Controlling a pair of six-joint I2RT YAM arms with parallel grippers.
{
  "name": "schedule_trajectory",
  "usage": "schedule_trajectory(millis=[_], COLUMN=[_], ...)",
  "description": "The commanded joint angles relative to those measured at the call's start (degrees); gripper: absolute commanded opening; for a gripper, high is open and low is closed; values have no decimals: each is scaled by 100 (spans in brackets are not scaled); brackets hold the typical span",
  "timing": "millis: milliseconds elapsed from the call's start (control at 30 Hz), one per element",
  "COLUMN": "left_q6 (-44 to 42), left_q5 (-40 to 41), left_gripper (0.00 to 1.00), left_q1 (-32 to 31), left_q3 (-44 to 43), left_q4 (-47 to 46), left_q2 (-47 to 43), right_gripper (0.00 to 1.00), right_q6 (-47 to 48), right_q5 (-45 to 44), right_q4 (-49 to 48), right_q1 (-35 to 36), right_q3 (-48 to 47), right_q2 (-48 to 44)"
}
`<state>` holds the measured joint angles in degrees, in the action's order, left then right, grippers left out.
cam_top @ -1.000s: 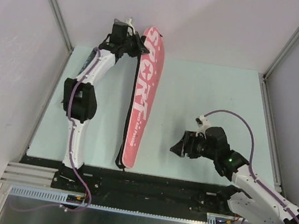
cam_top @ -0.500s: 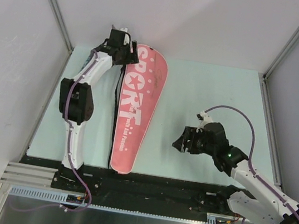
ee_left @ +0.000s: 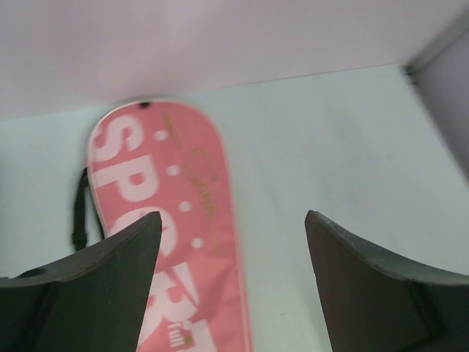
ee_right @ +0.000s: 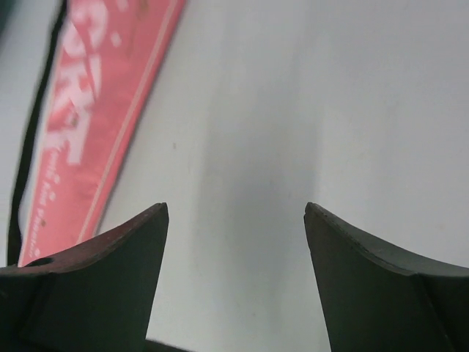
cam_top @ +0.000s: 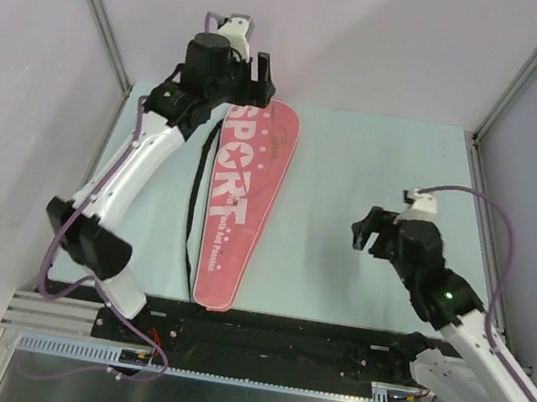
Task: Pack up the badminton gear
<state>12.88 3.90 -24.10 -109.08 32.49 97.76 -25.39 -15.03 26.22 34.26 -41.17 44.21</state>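
Of the badminton gear, only the long pink "SPORT" racket bag (cam_top: 237, 194) shows. It lies flat on the pale green table (cam_top: 365, 165), wide end at the back, with its black strap (cam_top: 195, 200) along its left side. My left gripper (cam_top: 251, 75) hovers open above the bag's wide end, touching nothing. In the left wrist view the bag (ee_left: 165, 198) lies below and between the fingers (ee_left: 110, 271), with its strap (ee_left: 78, 220) at the left. My right gripper (cam_top: 369, 232) hangs open over bare table, well right of the bag. The right wrist view has the bag (ee_right: 95, 125) at the upper left.
Grey walls with metal corner posts (cam_top: 96, 3) close the table in at the back and both sides. A black rail (cam_top: 270, 328) runs along the near edge by the arm bases.
My left gripper has opened, let go of the bag's wide end and risen. The bag dropped from on edge to lying flat. My right gripper drew back to the right and opened wider.
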Motion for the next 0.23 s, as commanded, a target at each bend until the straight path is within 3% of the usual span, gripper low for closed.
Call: schedule_trajectory(millis=[0, 200], left_q6=[-30, 12], left_q5=[-1276, -2472], left_gripper=[83, 91], left_q1=[-437, -526], left_q3=[394, 2028], left_q4=[-733, -2939], left_q2=[-1283, -3329], right_gripper=[80, 86], right_q6=[920, 1773], right_q5=[-694, -1011], right_q4=[-134, -161], right_q1=[-51, -60], right_q3=[-602, -1524], right_q2=[-1149, -1950])
